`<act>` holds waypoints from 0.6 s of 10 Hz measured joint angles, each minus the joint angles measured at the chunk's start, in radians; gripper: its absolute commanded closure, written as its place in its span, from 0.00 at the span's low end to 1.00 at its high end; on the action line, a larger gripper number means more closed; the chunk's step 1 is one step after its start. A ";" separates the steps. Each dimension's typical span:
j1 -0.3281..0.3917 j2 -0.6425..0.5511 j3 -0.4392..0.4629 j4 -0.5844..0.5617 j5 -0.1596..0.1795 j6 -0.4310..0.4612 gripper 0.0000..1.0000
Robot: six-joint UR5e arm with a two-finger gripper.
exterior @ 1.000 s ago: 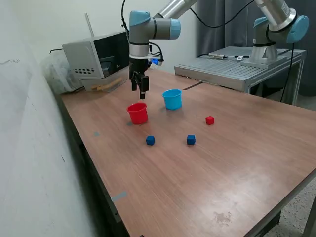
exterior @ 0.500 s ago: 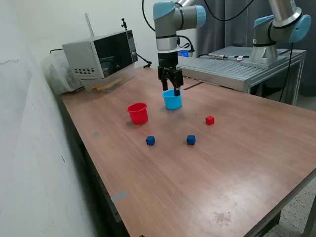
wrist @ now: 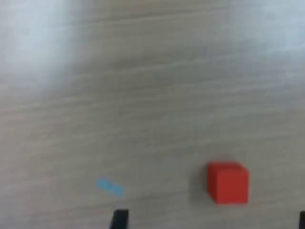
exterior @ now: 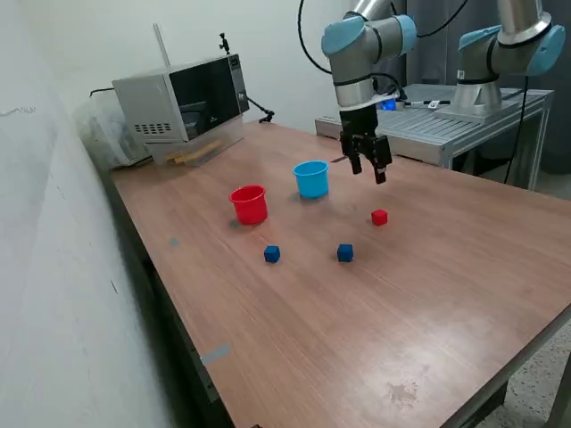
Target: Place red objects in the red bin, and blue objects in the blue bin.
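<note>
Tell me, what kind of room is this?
Probably a robot lab: a robot arm works over a wooden table, a second arm stands on a metal bench, and a microwave sits in the corner.

Red cup [exterior: 249, 204] upright, open end up, toward the bench's far left corner; contents not visible. Cyan cup [exterior: 311, 178] upright just beside it, nearer the far edge. One red cube [exterior: 379, 217] [wrist: 228, 183] flat on the bench, mid-bench toward the right edge. Two dark blue cubes [exterior: 272, 254] [exterior: 344, 253] sit apart, nearer the front edge than the cups.
</note>
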 measured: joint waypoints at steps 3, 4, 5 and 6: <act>0.056 0.023 0.029 -0.072 0.004 0.037 0.00; 0.073 0.032 0.029 -0.094 0.003 0.043 0.00; 0.086 0.044 0.029 -0.117 0.002 0.048 0.00; 0.095 0.058 0.028 -0.141 0.001 0.051 0.00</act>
